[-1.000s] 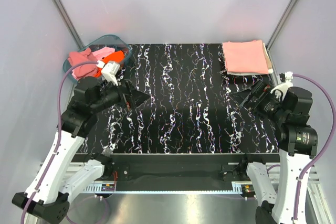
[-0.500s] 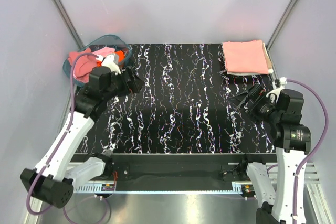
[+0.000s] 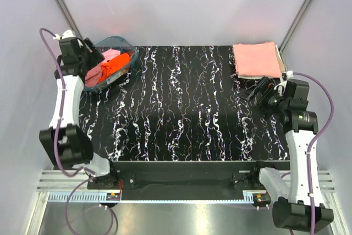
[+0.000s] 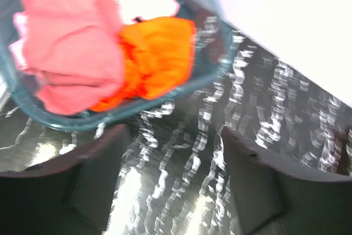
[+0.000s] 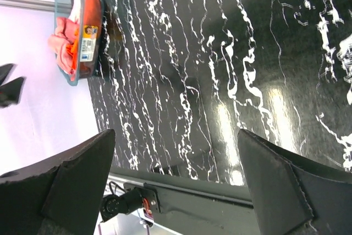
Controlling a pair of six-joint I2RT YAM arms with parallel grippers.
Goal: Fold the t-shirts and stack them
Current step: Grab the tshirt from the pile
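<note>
A translucent teal tub [image 3: 125,43] at the back left holds crumpled t-shirts: a salmon-pink one [image 3: 93,74], a pink one [image 3: 111,53] and a bright orange one [image 3: 118,64]. My left gripper [image 3: 93,57] hovers open and empty over the tub's left rim. In the left wrist view its gripper [image 4: 175,130] is over the table just in front of the tub [image 4: 82,122], with the salmon-pink tee [image 4: 71,48] and orange tee [image 4: 157,59] beyond. A folded salmon-pink tee [image 3: 256,60] lies at the back right. My right gripper [image 3: 251,91] is open and empty just in front of it. No brick-red tee is in view.
The black marbled table [image 3: 187,108] spans the middle. Grey walls and metal posts [image 3: 63,9] close in the back corners. The right wrist view looks past its open gripper [image 5: 176,133] across the table to the tub [image 5: 77,26] and the front rail [image 5: 181,205].
My left arm swung from the table's left part back and left to the tub. My right gripper shifted slightly back toward the folded tee. Both grippers stayed open.
</note>
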